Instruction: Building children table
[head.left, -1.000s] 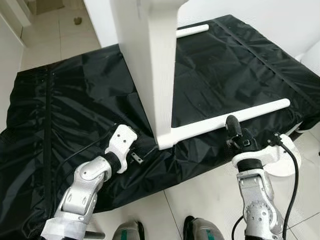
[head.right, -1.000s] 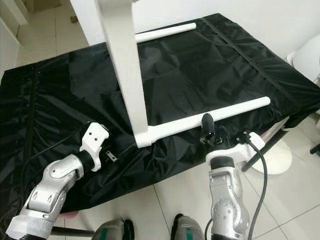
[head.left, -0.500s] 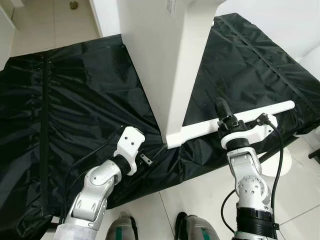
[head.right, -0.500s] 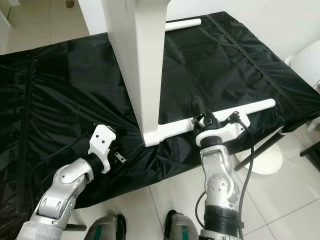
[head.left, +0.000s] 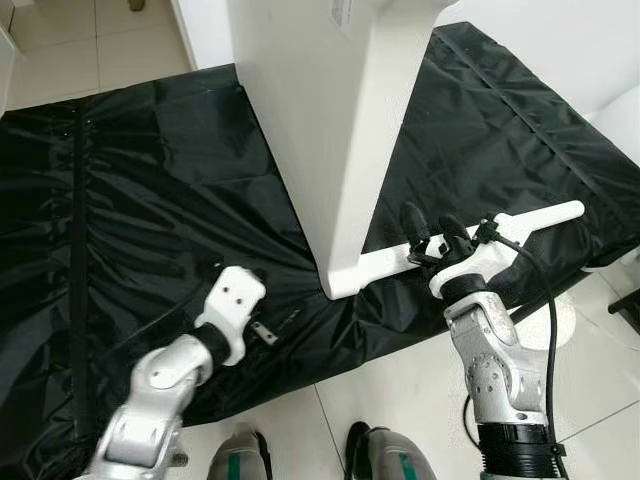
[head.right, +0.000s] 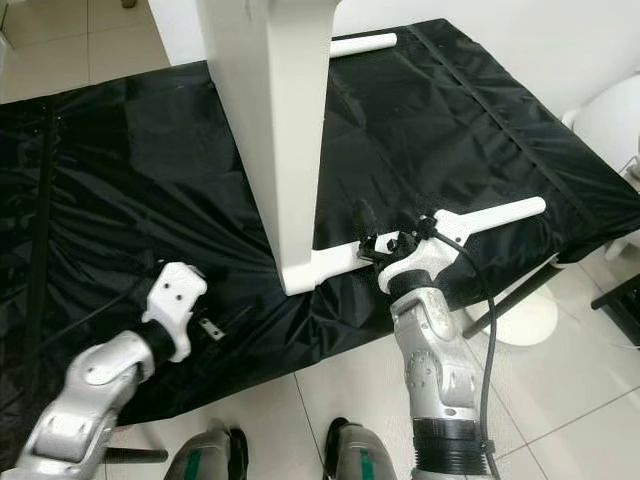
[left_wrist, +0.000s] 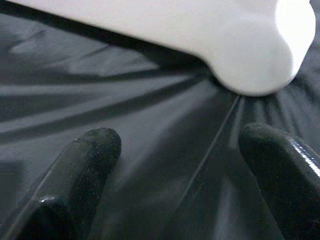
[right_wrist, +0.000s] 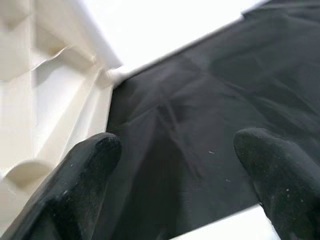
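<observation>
My right gripper sits at the white bar of the table frame, its black fingers spread wide and gripping nothing. From my wrist I see black cloth between the fingers, and beside one finger the ribbed underside of the frame. The fingertips reach over the bar, past its far edge, though I cannot tell for sure whether they touch it. The bar runs from my right gripper outward to my right, ending short of the cloth's edge, and inward to the foot of the tall white panel just left of that gripper.

My left gripper is low over the cloth, near the panel's rounded corner, which lies just ahead of its fingertips. These fingers are also wide apart and hold nothing. A thin crease in the cloth runs between them toward the corner.

The frame stands on the cloth-covered surface in front of me, between both grippers. Beyond it a second white bar lies on the cloth. My feet stand on pale floor tiles.
</observation>
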